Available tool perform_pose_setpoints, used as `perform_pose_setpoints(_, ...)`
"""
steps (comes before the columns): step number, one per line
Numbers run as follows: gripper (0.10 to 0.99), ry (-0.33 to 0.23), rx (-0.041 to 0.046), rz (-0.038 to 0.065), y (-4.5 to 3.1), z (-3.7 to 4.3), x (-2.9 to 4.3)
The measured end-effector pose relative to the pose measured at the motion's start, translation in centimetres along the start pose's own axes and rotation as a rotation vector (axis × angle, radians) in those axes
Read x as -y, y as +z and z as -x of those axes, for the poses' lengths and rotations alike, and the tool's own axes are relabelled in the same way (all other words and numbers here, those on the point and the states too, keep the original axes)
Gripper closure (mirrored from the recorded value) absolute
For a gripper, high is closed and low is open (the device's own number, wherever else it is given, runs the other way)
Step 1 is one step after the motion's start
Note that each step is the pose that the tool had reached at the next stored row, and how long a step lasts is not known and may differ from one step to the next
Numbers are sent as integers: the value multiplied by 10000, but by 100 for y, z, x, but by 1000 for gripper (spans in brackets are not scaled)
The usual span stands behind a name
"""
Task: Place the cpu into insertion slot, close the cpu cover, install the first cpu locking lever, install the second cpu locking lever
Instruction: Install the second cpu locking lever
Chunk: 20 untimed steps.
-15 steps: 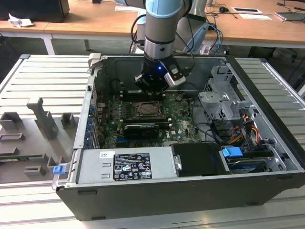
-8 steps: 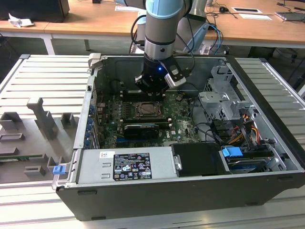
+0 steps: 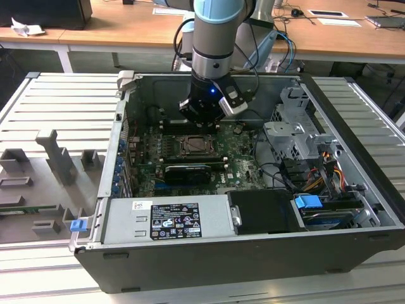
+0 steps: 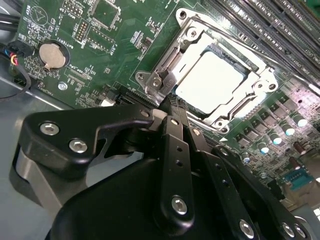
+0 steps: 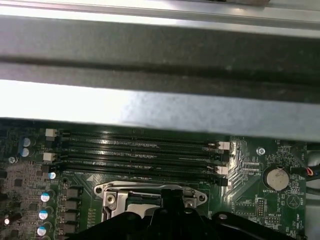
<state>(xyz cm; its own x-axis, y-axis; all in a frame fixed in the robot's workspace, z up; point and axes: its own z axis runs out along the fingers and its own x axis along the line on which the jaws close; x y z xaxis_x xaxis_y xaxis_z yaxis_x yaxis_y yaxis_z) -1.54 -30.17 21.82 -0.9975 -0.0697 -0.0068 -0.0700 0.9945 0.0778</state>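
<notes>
The cpu (image 4: 212, 82) lies in the insertion slot (image 3: 192, 147) on the green board, its pale face showing through the cut-out. The cpu cover (image 4: 260, 82) lies flat down over it as a silver frame. My gripper (image 4: 171, 106) is shut, with nothing seen between its black fingers. Its tip hovers at the socket's edge, right beside the hooked end of a silver locking lever (image 4: 159, 80). In the exterior view the gripper (image 3: 201, 120) hangs just behind the socket. The first wrist view shows the cover (image 5: 150, 189) just beyond the gripper's black body.
Long black memory slots (image 5: 140, 150) run beside the socket, next to the case's grey wall (image 5: 150, 110). A coin battery (image 4: 52, 55) sits on the board. The power supply (image 3: 171, 218), drive cage (image 3: 297, 126) and cables (image 3: 316, 171) crowd the case. A grey fixture tray (image 3: 50, 164) lies outside.
</notes>
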Motion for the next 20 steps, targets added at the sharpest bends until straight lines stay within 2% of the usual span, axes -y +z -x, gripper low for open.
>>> perform_pose_setpoints(9, 980, 4, 0, 0, -30, -1, 13)
perform_pose_setpoints(20, 980, 6, 0, 0, -35, -5, 75)
